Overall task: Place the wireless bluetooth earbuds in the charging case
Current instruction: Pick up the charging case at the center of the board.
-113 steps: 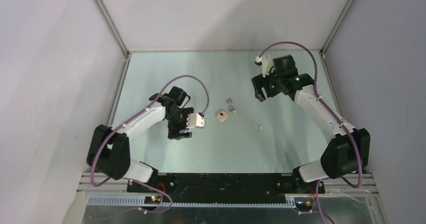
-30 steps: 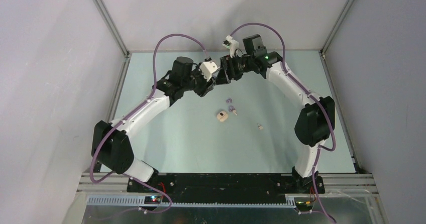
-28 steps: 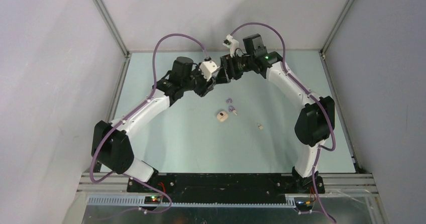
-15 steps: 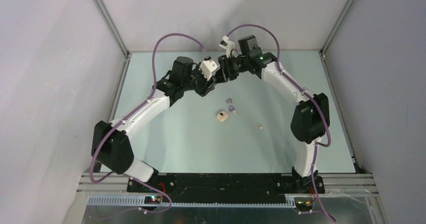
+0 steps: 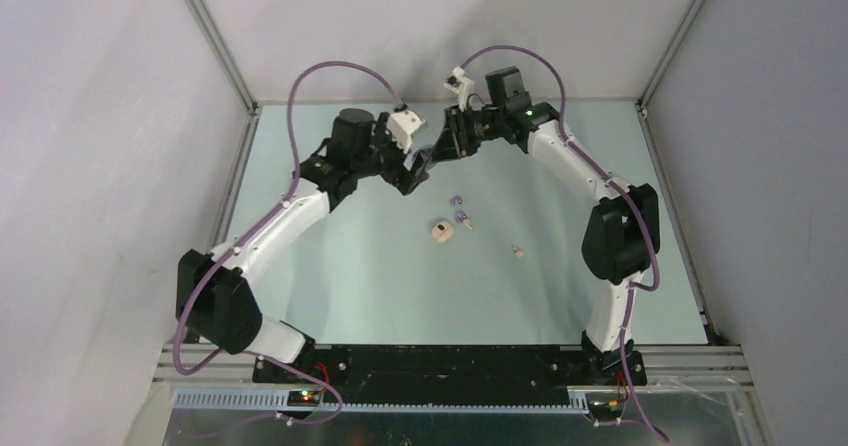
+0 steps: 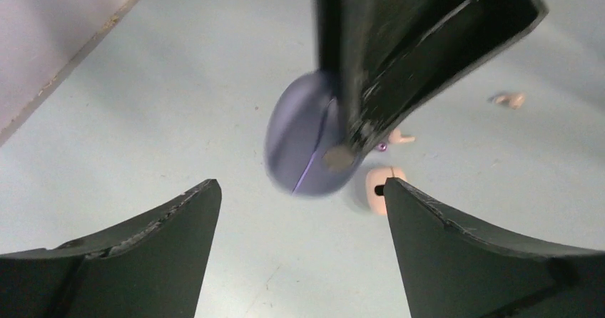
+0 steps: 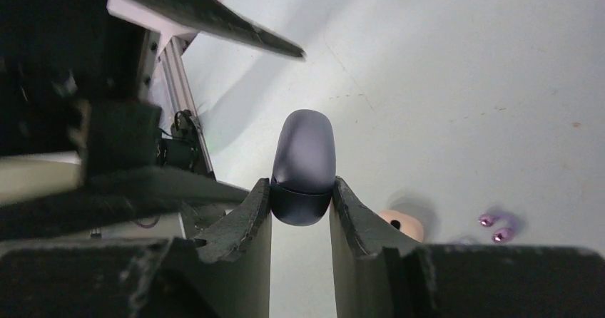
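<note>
- Gripping the charging case, the right gripper has a finger pressed on each side of its darker lower end. The case is held above the table, toward the far middle.
- The left gripper has its jaws spread wide, with nothing between them and touching nothing. The case hangs just ahead of it.
- Case: lavender-grey, smooth, egg-shaped, with a seam line visible; it looks closed.
- Two lavender earbuds lie together on the table, near a beige rounded piece.
- A pale earbud lies apart, further to the right.
</note>
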Action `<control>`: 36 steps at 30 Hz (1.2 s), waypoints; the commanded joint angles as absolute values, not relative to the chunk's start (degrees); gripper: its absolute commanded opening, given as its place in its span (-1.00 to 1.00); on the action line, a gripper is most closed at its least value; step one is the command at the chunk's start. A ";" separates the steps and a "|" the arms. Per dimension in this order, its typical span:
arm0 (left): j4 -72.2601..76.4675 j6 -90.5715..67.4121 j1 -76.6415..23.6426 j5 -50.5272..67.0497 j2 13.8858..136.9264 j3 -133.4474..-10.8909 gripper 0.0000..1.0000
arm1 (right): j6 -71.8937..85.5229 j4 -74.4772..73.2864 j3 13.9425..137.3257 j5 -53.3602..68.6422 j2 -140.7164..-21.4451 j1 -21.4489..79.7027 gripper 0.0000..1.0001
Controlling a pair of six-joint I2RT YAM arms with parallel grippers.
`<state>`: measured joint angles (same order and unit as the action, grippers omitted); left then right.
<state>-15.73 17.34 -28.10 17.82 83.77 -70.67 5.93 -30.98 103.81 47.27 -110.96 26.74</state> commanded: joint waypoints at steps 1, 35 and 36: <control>-13.85 3.65 -22.28 28.35 79.37 -76.39 0.90 | 5.52 -21.37 101.11 58.28 -104.46 20.55 -1.00; 11.34 -28.19 -16.58 68.12 89.82 -82.37 -0.71 | 19.13 25.39 78.57 56.24 -91.83 24.00 -0.85; 11.21 -27.85 -16.60 68.12 89.73 -82.20 -0.78 | 18.27 23.71 78.57 55.85 -91.80 24.02 -0.68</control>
